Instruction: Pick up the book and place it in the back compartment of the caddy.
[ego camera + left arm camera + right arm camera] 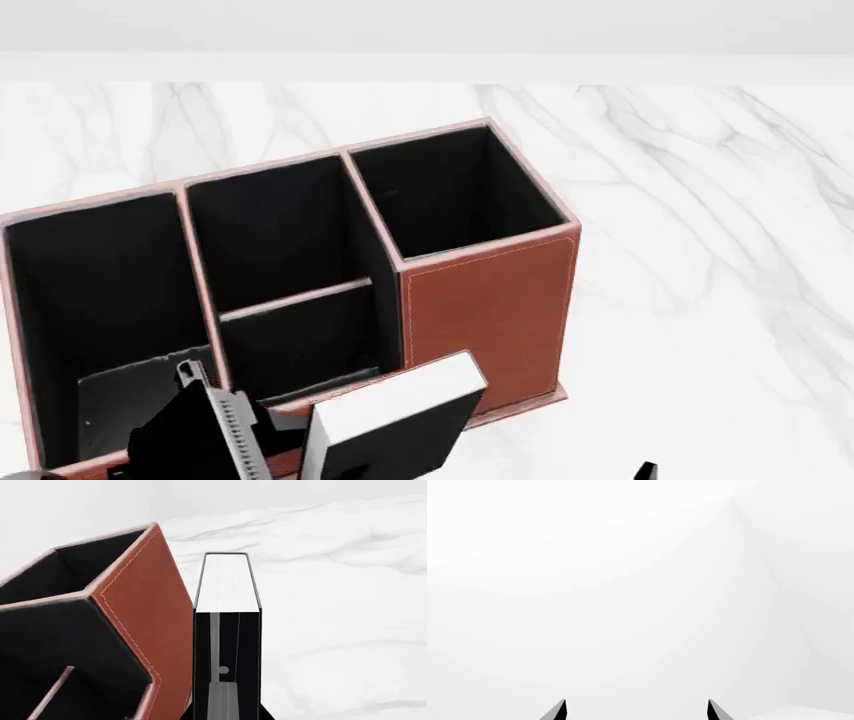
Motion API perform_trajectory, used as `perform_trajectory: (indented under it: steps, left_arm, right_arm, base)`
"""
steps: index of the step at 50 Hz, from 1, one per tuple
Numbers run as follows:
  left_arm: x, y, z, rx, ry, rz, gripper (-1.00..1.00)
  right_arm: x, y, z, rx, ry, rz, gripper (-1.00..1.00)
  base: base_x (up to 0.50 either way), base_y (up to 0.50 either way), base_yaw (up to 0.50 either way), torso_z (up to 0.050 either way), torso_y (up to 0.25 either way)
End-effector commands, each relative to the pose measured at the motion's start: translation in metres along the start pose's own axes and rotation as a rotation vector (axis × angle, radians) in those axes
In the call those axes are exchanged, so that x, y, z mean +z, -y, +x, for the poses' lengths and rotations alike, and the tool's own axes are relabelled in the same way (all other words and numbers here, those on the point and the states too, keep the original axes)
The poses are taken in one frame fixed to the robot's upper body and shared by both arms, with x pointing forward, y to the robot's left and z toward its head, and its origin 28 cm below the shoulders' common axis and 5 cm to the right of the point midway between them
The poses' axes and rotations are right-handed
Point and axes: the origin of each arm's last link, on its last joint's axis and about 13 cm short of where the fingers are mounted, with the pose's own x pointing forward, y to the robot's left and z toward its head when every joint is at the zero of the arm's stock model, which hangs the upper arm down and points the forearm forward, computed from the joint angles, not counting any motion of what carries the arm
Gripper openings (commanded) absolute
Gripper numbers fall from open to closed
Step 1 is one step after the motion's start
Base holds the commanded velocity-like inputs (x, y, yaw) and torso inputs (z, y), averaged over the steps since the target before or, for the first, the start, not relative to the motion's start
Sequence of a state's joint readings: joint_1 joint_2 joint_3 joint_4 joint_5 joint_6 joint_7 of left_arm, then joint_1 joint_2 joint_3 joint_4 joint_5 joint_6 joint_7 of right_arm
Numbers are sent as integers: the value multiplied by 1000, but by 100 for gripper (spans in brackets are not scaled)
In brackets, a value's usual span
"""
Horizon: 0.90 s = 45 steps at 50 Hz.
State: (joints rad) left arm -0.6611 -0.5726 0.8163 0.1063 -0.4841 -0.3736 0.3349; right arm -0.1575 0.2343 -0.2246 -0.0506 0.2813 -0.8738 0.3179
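You had the book (pixel 394 420) gripped in your left jaws (pixel 227 700), lifted off the counter (pixel 694 300) just beside the caddy (pixel 487 320) at its front wall. The back compartment (pixel 283 235) stood unfilled; the placing remained. Your right jaws (pixel 635 711) were spread apart, holding nothing.

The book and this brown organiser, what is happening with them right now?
The robot's left hand holds the black book in the air, close to the near outer wall of the reddish-brown caddy on the marble table. The book is not yet inside any cell. The right hand is open, holds nothing and faces only blank white.
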Motion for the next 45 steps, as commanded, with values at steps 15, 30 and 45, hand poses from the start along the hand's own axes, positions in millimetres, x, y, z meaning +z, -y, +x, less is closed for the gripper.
perform_trajectory:
  steps: [15, 30, 45]
  left_arm:
    - [42, -20, -28, 47, 86, 17, -100]
    - [40, -30, -31, 68, 177, -42, -100]
    - [41, -28, -31, 33, 252, -84, -100]
  right_arm:
    - [-3, -3, -1, 18, -13, -10, 100]
    - [-6, -7, -1, 23, -25, -81, 100]
    - [-6, -7, -2, 21, -26, -115, 100]
  base:
    - [0, 0, 0, 0, 1]
    - [0, 0, 0, 0, 1]
    - [0, 0, 0, 0, 1]
